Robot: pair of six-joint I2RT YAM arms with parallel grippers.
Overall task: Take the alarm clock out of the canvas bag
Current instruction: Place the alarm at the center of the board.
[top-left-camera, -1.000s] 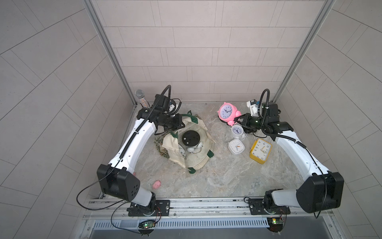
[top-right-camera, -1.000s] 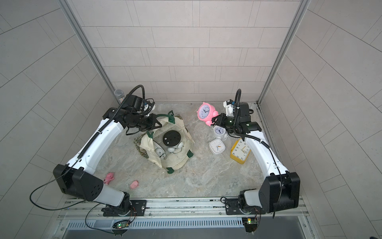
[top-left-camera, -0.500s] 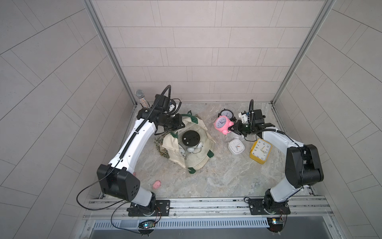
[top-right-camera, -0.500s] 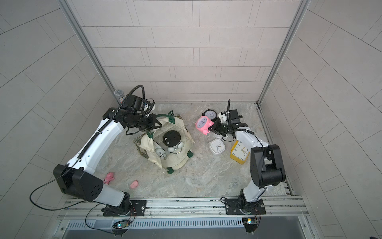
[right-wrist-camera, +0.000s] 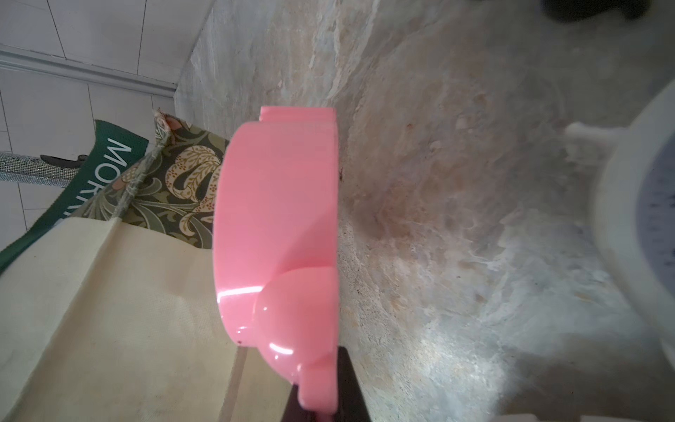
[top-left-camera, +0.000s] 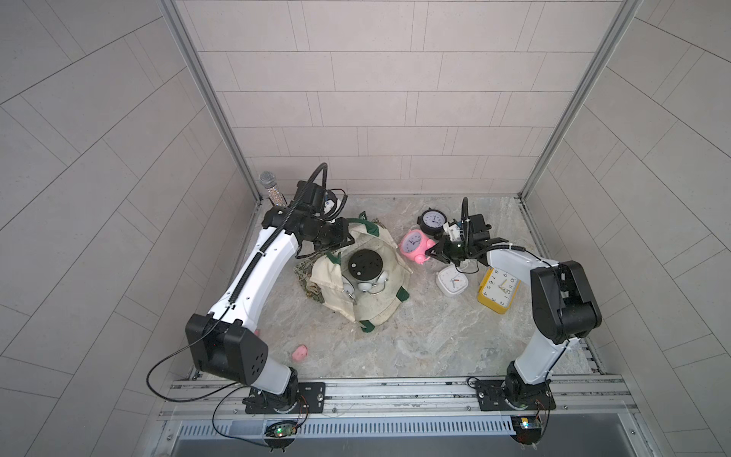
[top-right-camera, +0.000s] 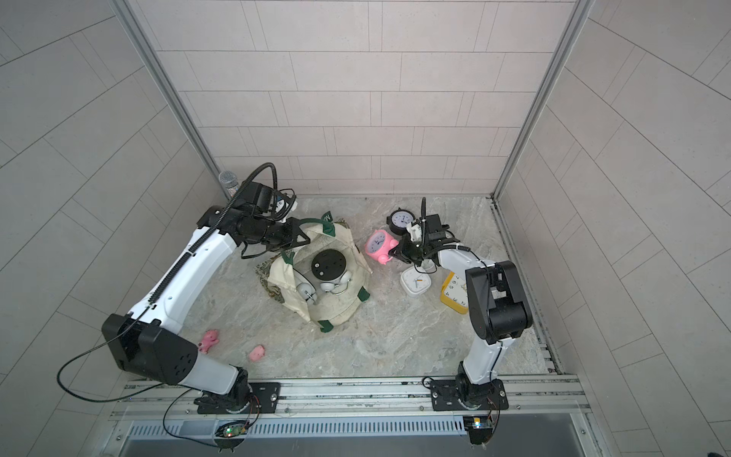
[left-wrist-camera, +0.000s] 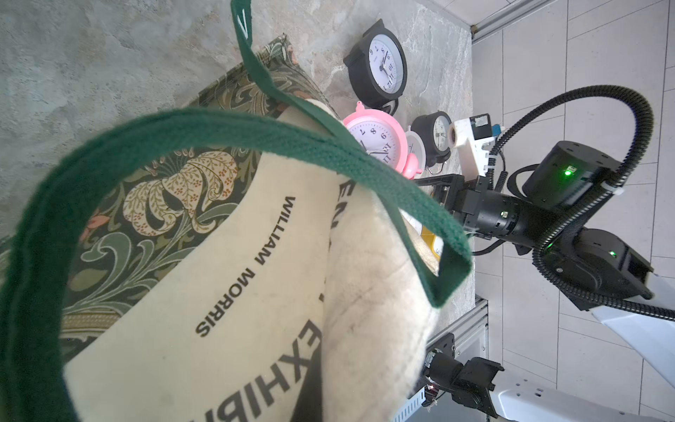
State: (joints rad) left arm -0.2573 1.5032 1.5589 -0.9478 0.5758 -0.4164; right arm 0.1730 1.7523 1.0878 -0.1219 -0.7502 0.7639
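Note:
The cream canvas bag [top-left-camera: 375, 304] with dark green handles lies open on the marble floor in both top views. A black round alarm clock [top-left-camera: 366, 266] with silver bells shows back-up in its mouth, and a silver twin-bell clock [top-left-camera: 349, 292] lies beside it inside. My left gripper [top-left-camera: 341, 237] is shut on the bag's back rim and holds it up; the bag's cloth [left-wrist-camera: 226, 292] hides its fingers in the left wrist view. My right gripper [top-left-camera: 436, 252] is shut on a pink alarm clock [top-left-camera: 413, 243] just right of the bag. In the right wrist view the pink clock [right-wrist-camera: 277, 237] is edge-on, pinched at its top.
A black round clock [top-left-camera: 433, 219] stands at the back. A white square clock [top-left-camera: 452, 280] and a yellow clock [top-left-camera: 497, 291] lie under my right forearm. A glittery microphone [top-left-camera: 271, 188] leans in the back left corner. Pink toys [top-right-camera: 209, 340] [top-right-camera: 257, 352] lie front left.
My right arm has folded in and carried the pink clock forward and left, down beside the bag, uncovering the black clock behind. The left arm and bag have not moved.

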